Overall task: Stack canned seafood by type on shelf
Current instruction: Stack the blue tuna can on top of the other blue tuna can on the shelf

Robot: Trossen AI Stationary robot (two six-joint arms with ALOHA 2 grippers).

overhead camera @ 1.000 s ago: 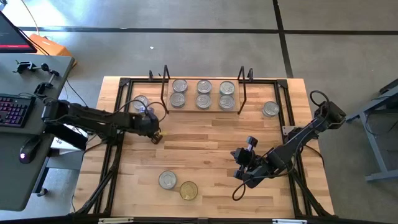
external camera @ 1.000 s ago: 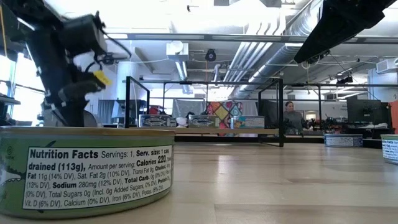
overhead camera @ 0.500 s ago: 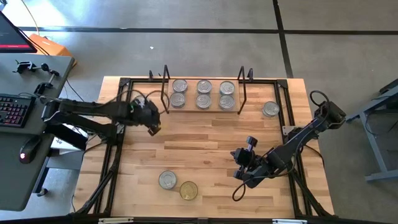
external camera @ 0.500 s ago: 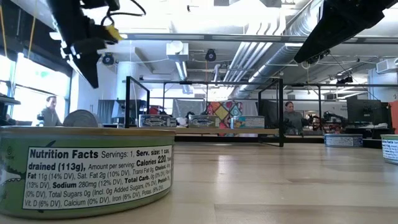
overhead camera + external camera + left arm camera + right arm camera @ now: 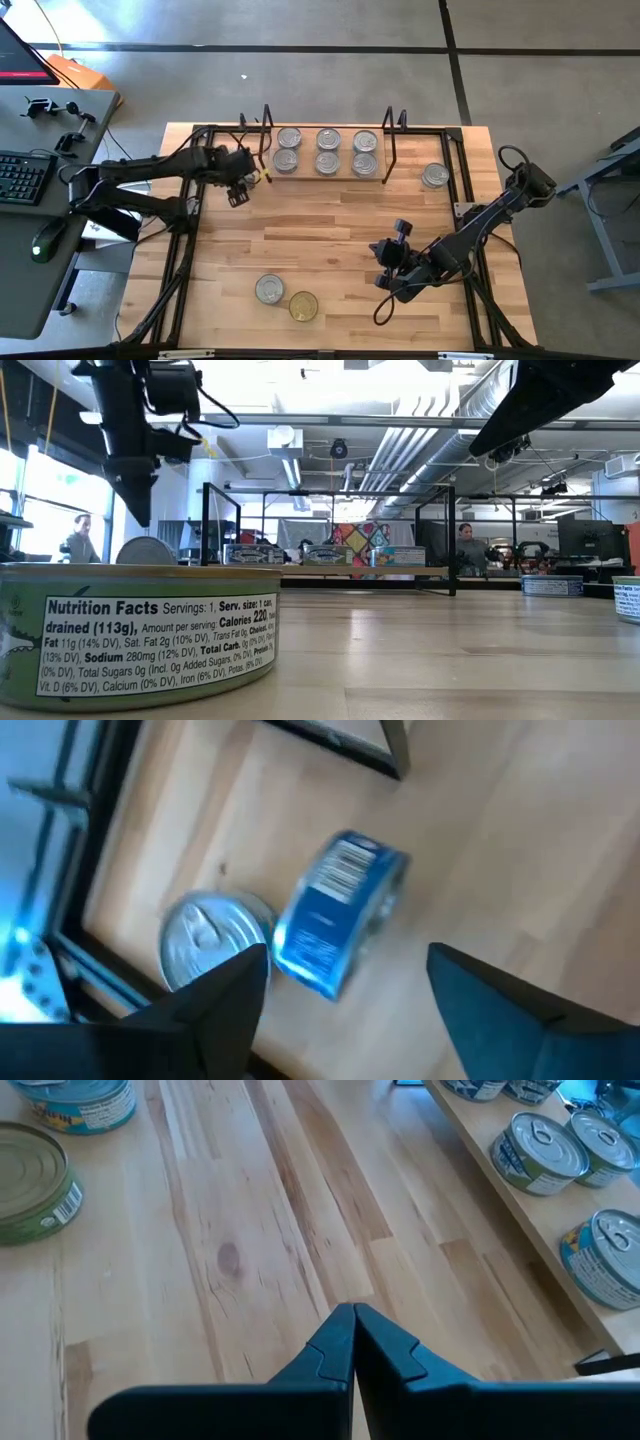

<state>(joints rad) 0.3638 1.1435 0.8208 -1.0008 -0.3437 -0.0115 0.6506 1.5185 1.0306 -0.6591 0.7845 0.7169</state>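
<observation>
The left gripper (image 5: 238,190), fingers spread and empty, hangs over a blue tin (image 5: 335,915) tipped on edge beside a flat tin (image 5: 215,935), just left of the shelf (image 5: 325,172), probably to regrasp it. The right gripper (image 5: 352,1342), pinched closed, waits nearer the front.

Open-plan robotics laboratory or office: exposed ceiling ducts (image 5: 420,420) and strip lighting over rows of desks with monitors (image 5: 585,538), seated people (image 5: 468,547) behind the wooden table (image 5: 330,260), and a side desk (image 5: 40,200) with keyboard (image 5: 20,178) and mouse (image 5: 42,240) on a concrete floor (image 5: 300,60).
</observation>
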